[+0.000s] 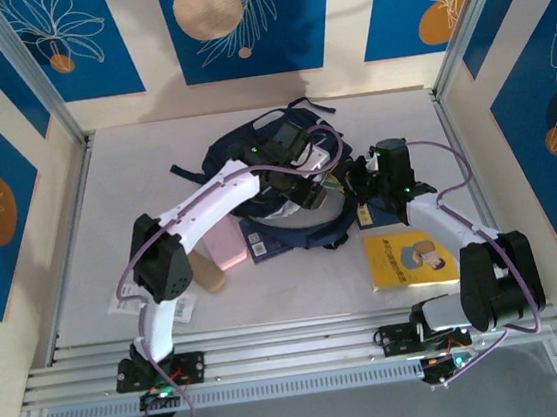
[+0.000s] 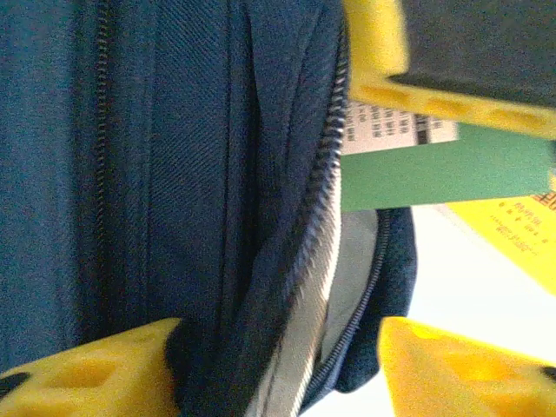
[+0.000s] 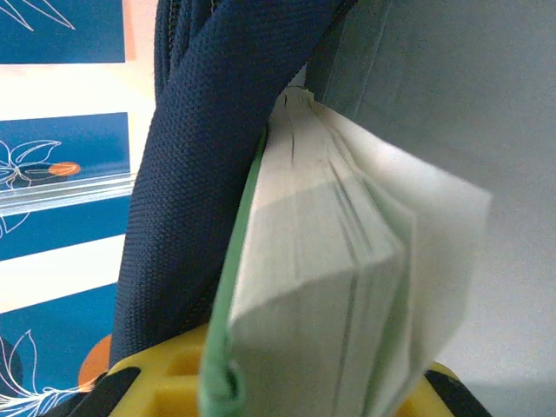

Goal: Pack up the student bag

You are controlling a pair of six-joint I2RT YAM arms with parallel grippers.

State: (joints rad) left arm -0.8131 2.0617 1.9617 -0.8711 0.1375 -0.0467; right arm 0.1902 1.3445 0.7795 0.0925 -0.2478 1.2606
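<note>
The left fingers [image 2: 87,373] stand apart astride the bag's [image 1: 222,152] open zip edge, gripping nothing. The right fingers [image 3: 165,373] clamp a green book [image 3: 330,287] at its mouth. The bag lies mid-desk [image 1: 135,185]; a yellow book [image 1: 408,257] waits outside, so packing seems unfinished.

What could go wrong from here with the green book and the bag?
1. The left gripper stands open astride the zipper edge of the bag, not clamping it, so the mouth may sag shut against the book.
2. The right gripper pinches the book by one edge and its pages fan loose. They could crumple against the fabric.
3. The two grippers sit close together and might collide.
</note>
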